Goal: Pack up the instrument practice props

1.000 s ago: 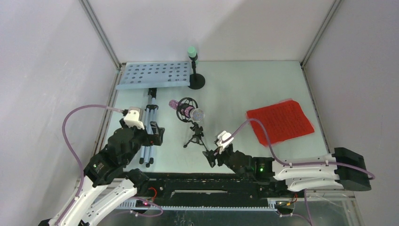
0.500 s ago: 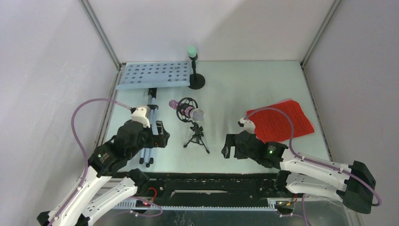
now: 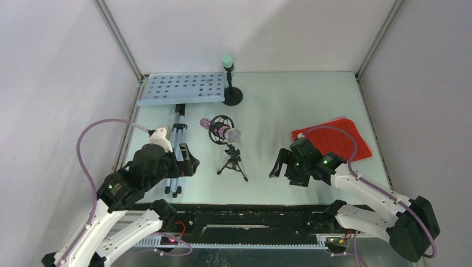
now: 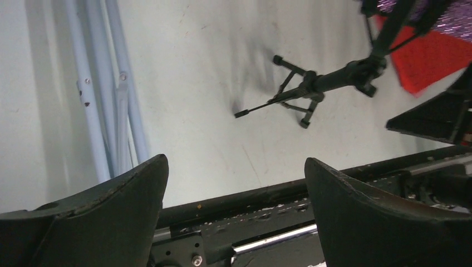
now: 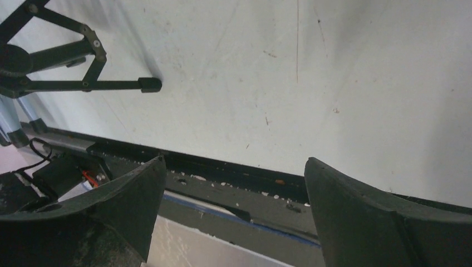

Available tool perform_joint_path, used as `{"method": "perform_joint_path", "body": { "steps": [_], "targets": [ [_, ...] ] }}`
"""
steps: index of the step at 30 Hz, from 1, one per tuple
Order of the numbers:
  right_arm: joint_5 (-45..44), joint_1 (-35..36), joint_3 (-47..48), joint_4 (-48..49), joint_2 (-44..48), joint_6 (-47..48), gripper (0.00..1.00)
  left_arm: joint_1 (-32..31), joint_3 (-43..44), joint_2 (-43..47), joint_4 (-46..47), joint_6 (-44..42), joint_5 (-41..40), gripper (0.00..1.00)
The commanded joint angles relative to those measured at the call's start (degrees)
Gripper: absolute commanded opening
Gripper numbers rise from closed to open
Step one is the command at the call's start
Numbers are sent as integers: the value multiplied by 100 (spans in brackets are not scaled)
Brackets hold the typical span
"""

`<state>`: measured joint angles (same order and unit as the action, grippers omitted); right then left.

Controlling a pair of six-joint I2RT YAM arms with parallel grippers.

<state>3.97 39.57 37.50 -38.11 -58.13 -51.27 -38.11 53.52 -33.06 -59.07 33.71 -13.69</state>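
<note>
The pale blue perforated music desk (image 3: 181,88) lies at the back left, with the blue-grey tripod (image 3: 179,119) stretched out toward me from it. A glittery purple microphone (image 3: 226,132) sits in a black mount on a small black tripod (image 3: 232,161). The mint microphone (image 3: 226,59) stands upright on a round black base (image 3: 232,96). A red score sheet (image 3: 339,139) lies flat at the right. My left gripper (image 3: 188,162) hangs open over the blue-grey tripod's legs (image 4: 106,100). My right gripper (image 3: 280,166) is open and empty between the small tripod and the red sheet.
A black rail (image 3: 245,214) runs along the table's near edge under both arms. Grey walls with metal corner posts (image 3: 119,41) close in the table on three sides. The right arm's purple cable (image 3: 328,130) arches over the red sheet.
My right gripper has left the small black tripod's near foot, swung right toward the red sheet, and opened wider. The left gripper has shifted slightly over the blue-grey tripod.
</note>
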Motion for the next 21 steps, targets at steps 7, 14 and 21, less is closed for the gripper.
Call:
{"method": "perform_joint_path", "body": {
  "steps": [7, 14, 21],
  "targets": [
    [-756, -122, 711, -476, 855, 384, 100, 32, 464, 1245, 1270, -241, 122, 100],
    [-753, -298, 847, -561, 1882, 812, 100, 36, 646, 1254, 1811, -893, 666, 100],
    [-158, -475, 1167, -69, 2331, 865, 100, 44, 1106, 339, 2140, -913, 760, 100]
  ]
}}
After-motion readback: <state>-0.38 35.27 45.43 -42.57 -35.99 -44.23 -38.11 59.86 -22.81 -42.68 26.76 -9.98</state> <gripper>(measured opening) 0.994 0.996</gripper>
